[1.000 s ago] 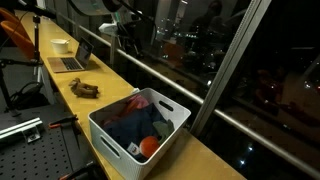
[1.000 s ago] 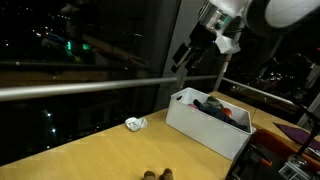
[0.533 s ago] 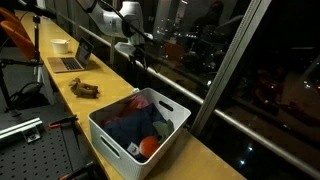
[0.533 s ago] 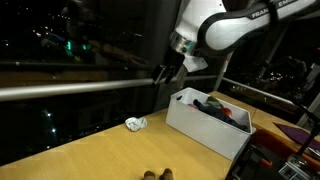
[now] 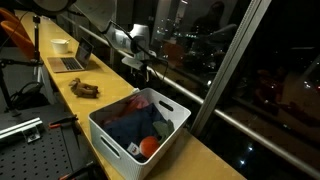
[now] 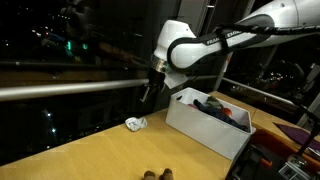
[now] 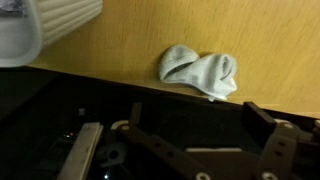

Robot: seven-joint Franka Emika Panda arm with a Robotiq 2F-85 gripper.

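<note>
White crumpled sock (image 7: 200, 72) lies on the wooden tabletop (image 7: 110, 55), close to the window-side edge and a little apart from the white basket (image 6: 200, 128) of clothes. Your gripper (image 6: 147, 98) hangs above the sock, jaws spread wide, nothing in them, not touching it. Wrist view has the sock just ahead of the fingers (image 7: 134, 118), basket corner off to one side.
</note>
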